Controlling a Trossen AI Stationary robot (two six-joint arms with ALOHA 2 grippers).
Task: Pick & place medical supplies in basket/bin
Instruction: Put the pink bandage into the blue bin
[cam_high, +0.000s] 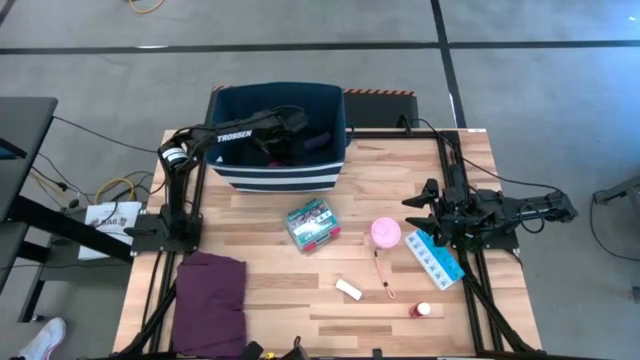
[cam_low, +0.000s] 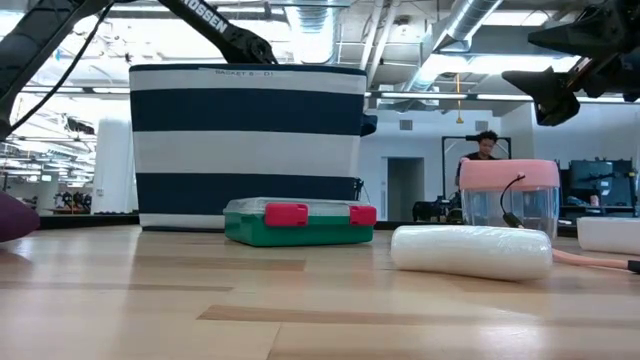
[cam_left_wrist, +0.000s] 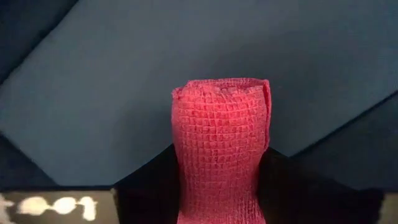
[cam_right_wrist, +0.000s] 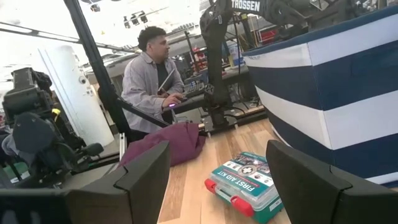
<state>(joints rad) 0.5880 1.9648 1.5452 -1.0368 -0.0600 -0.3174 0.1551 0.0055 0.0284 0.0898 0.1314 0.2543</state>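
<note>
My left gripper (cam_high: 288, 140) reaches down inside the dark navy bin with white stripes (cam_high: 240, 178), shut on a magenta mesh roll (cam_left_wrist: 221, 149). The bin's dark inner walls (cam_left_wrist: 124, 93) show behind the roll. My right gripper (cam_high: 420, 215) is open and empty above the table's right side, next to the pink round tub (cam_high: 386, 233) and the blue-white pill strip (cam_high: 435, 258). The green-red packet (cam_high: 312, 224), the white tube (cam_high: 348, 289) and the small bottle (cam_high: 423, 310) lie on the table. My left gripper pinches the magenta roll's curved sides (cam_left_wrist: 186, 180) between its two fingers (cam_left_wrist: 149, 186), which lie across the roll. The roll's free end (cam_left_wrist: 221, 87) sticks out past the fingers. It is inside the bin; whether it touches the bin's floor, I cannot tell.
A folded purple cloth (cam_high: 210, 300) lies at the table's near left corner. A thin cord-like item (cam_high: 383, 275) lies near the pink tub. A dark purplish item (cam_high: 318, 141) lies in the bin. A person (cam_right_wrist: 149, 81) stands beyond the table's left side.
</note>
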